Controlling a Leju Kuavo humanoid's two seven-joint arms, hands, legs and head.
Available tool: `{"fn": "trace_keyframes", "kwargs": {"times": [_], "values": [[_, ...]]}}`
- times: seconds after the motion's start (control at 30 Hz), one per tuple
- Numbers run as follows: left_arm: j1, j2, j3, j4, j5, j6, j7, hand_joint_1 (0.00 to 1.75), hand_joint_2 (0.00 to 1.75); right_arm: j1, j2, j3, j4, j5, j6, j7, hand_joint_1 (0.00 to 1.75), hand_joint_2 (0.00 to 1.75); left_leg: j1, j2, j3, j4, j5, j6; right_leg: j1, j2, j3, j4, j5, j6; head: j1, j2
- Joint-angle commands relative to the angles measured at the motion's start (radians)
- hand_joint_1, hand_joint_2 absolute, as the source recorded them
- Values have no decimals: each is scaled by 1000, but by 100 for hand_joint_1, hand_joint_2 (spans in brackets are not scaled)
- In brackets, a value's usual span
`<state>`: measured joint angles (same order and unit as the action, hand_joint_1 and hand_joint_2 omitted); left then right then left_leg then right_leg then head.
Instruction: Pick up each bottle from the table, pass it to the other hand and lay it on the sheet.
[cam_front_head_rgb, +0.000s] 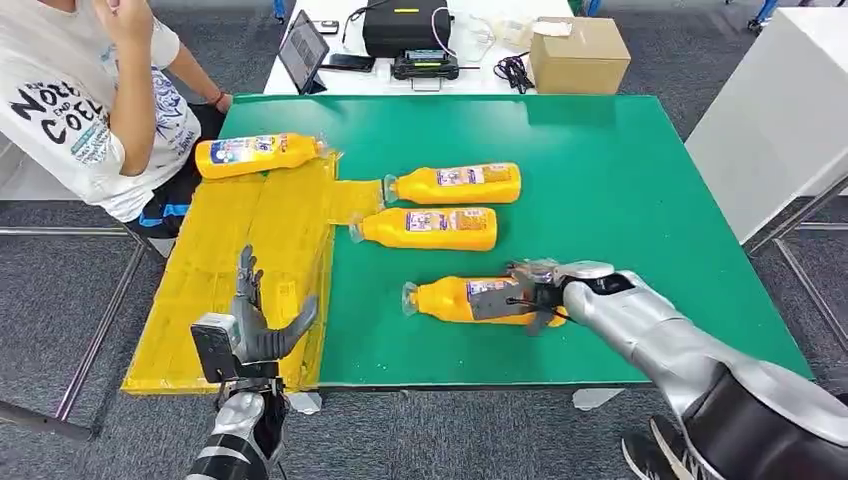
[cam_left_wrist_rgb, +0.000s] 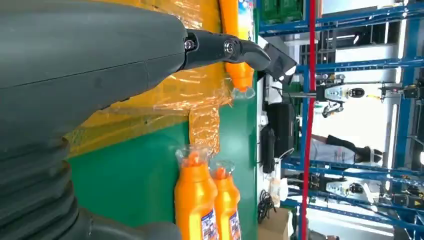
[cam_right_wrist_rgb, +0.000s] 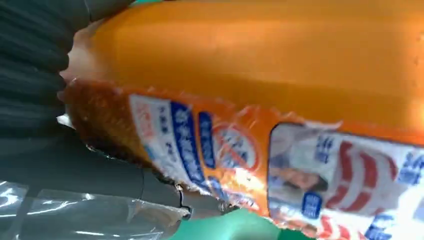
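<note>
Several orange bottles with blue-and-white labels lie on their sides. One bottle (cam_front_head_rgb: 258, 155) rests at the far end of the yellow sheet (cam_front_head_rgb: 250, 260). Two more bottles (cam_front_head_rgb: 455, 184) (cam_front_head_rgb: 430, 228) lie side by side on the green table (cam_front_head_rgb: 620, 180), also seen as a pair (cam_left_wrist_rgb: 197, 200) in the left wrist view. My right hand (cam_front_head_rgb: 530, 295) grips the base end of the nearest bottle (cam_front_head_rgb: 455, 300), which lies on the table and looms large (cam_right_wrist_rgb: 300, 75) in the right wrist view. My left hand (cam_front_head_rgb: 255, 325) is open, fingers spread, above the sheet's near end.
A person (cam_front_head_rgb: 90, 90) sits at the table's far left corner, close to the sheet. Behind the green table a white table carries a laptop (cam_front_head_rgb: 303, 50), a black case (cam_front_head_rgb: 405, 25) and a cardboard box (cam_front_head_rgb: 580, 55). A white cabinet (cam_front_head_rgb: 780, 110) stands to the right.
</note>
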<state>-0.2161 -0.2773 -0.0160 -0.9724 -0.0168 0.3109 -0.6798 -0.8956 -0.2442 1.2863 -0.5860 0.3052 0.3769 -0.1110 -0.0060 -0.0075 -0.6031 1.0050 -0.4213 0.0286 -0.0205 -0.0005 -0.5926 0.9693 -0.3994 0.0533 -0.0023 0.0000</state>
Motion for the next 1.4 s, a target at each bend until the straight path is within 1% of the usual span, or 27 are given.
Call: {"fn": "trace_keyframes", "kwargs": {"times": [0.03, 0.1, 0.13, 0.17, 0.2, 0.23, 0.3, 0.47, 0.5, 0.57, 0.6, 0.63, 0.67, 0.73, 0.8, 0.87, 0.9, 0.93, 1.03, 1.07, 1.13, 1.17, 1.2, 1.3, 1.33, 1.37, 1.4], "values": [[-42, 7, -4, 81, 5, -2, -18, 0, 175, 38, 110, 57, 150, 19, -48, -3, 0, 175, 2, 3, 6, -1, -1, -3, 3, 2, 5, -2, 0, -4, 0, 0], [-42, 6, -1, 81, 4, -5, -18, 0, 175, 45, 116, 51, 163, 28, -58, -7, 0, 175, 2, 3, 6, -1, 0, -2, 2, 1, 4, -2, 1, -4, 0, 0], [-42, 6, 0, 80, 4, -3, -18, 0, 175, 45, 117, 49, 166, 37, -74, -7, 12, 175, 2, 3, 5, -1, 0, -2, 2, 0, 4, -2, 2, -5, 0, 0], [-41, 6, 3, 77, 5, -5, -18, 0, 175, 43, 117, 41, 166, 39, -79, -11, 133, 175, 3, 4, 6, -1, 0, -2, 3, 0, 4, -2, 2, -5, 0, 0], [-41, 7, 5, 76, 6, -6, -18, 0, 175, 38, 116, 36, 166, 38, -80, -12, 161, 175, 3, 3, 7, -2, 0, -3, 4, 0, 6, -3, 2, -6, 0, 0], [-39, 7, 8, 73, 8, -7, -18, 0, 175, 35, 114, 32, 162, 40, -86, -16, 175, 175, 2, 4, 7, -1, 0, -2, 3, 1, 5, -2, 2, -5, 0, 0], [-37, 7, 10, 68, 7, -8, -18, 0, 175, 35, 112, 15, 157, 42, -94, -20, 175, 175, 3, 4, 7, -1, 0, -3, 3, 1, 6, -2, 2, -6, 0, 0], [-19, 9, 22, 36, 5, -17, -18, 0, 175, 66, 81, -145, 68, -2, -190, -71, 175, 175, 2, 4, 8, -1, 0, -1, 2, 2, 6, -1, 2, -5, 0, 0], [-13, 10, 22, 26, 5, -16, -18, 0, 175, 88, 66, -192, 31, -24, -222, -88, 175, 175, 2, 3, 8, -1, 0, -2, 2, 2, 6, -1, 2, -5, 0, 0], [2, 11, 24, 1, 8, -10, -18, 0, 175, 162, 37, -330, -90, -60, -309, -114, 175, 175, 3, 3, 9, -1, 0, -2, 3, 1, 8, -2, 2, -6, 0, 0], [15, 11, 27, -17, 8, -4, -18, 0, 175, 230, 37, -444, -188, -62, -385, -122, 175, 175, 3, 2, 9, -1, 0, -2, 3, 1, 8, -2, 1, -5, 0, 0], [27, 11, 30, -28, 5, -4, -18, 0, 175, 289, 45, -526, -275, -26, -447, -122, 175, 175, 3, 2, 9, -1, 0, -2, 3, 1, 8, -3, 2, -5, 0, 0], [34, 10, 34, -35, 1, -9, -18, 0, 175, 327, 47, -571, -339, 22, -432, -92, 175, 175, 4, 3, 10, -2, -1, -2, 4, 2, 10, -4, 1, -5, 0, 0], [36, 9, 35, -38, 0, -11, -18, 0, 175, 336, 48, -582, -357, 34, -426, -82, 175, 175, 4, 2, 11, -2, -2, -3, 5, 1, 11, -3, 0, -6, 2, 0], [36, 9, 35, -38, 0, -11, -18, 0, 175, 336, 48, -582, -357, 34, -426, -82, 175, 175, 1, 2, 2, 0, 0, -1, 2, 1, 3, 0, 1, -4, -1, 0], [34, 8, 37, -35, -2, -10, -18, 0, 175, 336, 54, -598, -352, 46, -417, -83, 175, 175, 2, 1, -1, 0, -1, -2, 3, 0, 0, 0, 1, -5, 0, 0], [37, 5, 42, -38, -1, -9, -18, 0, 175, 379, 94, -700, -385, 58, -491, -140, 175, 175, 3, 0, 0, 1, -2, -2, 3, 0, 1, 1, 0, -5, -1, 0], [49, 2, 46, -51, 0, -5, -18, 0, 175, 420, 123, -769, -446, 92, -524, -159, 175, 175, 2, -1, -1, 0, -1, -1, 3, -1, 0, 0, 0, -5, 0, 0], [86, -6, 49, -97, 6, -18, -18, 0, 175, 574, 219, -943, -700, 178, -661, -207, 175, 175, 3, 2, 0, 1, -3, -2, 3, 2, 1, 0, 0, -6, 0, 0], [96, -8, 48, -111, 7, -20, -16, 0, 175, 603, 229, -958, -746, 203, -695, -211, 175, 175, 3, 2, -1, 0, -2, -2, 3, 2, 0, 0, 0, -5, 1, 0], [127, -11, 44, -167, 23, -25, -7, 0, 175, 682, 266, -1009, -845, 228, -756, -231, 175, 175, 3, 3, 1, 1, -5, -4, 4, 3, 2, 1, -2, -7, 0, 0], [139, -12, 39, -191, 30, -32, 0, 0, 175, 712, 281, -1028, -874, 233, -789, -251, 175, 175, 2, -1, -2, 0, -2, -2, 3, -1, -1, 0, -1, -5, 0, 0], [156, -8, 23, -223, 43, -55, 22, 0, 175, 744, 291, -1045, -894, 248, -808, -271, 175, 175, 3, -2, -2, 0, -2, -3, 3, -2, -1, 0, -1, -6, 0, 0], [167, -8, 7, -240, 48, -72, 35, 0, 175, 770, 295, -1054, -903, 246, -825, -303, 175, 175, 3, -5, -4, 0, -1, -1, 3, -4, -3, 0, -1, -5, 0, 0], [167, -8, 7, -240, 48, -72, 35, 0, 175, 770, 295, -1054, -903, 246, -825, -303, 175, 175, 3, -4, -2, 0, -3, -2, 4, -3, -1, 0, -3, -6, 1, 0], [167, -8, 5, -240, 48, -73, 36, 0, 175, 765, 296, -1056, -896, 244, -825, -306, 175, 175, 2, -3, -4, 0, -2, -2, 3, -2, -3, 1, -2, -6, -1, 0], [171, 2, -19, -244, 84, -125, 70, 0, 175, 774, 307, -1072, -878, 243, -822, -332, 175, 175, 2, -2, -6, 0, -2, -2, 3, -1, -4, 0, -1, -5, 0, 0]]}}
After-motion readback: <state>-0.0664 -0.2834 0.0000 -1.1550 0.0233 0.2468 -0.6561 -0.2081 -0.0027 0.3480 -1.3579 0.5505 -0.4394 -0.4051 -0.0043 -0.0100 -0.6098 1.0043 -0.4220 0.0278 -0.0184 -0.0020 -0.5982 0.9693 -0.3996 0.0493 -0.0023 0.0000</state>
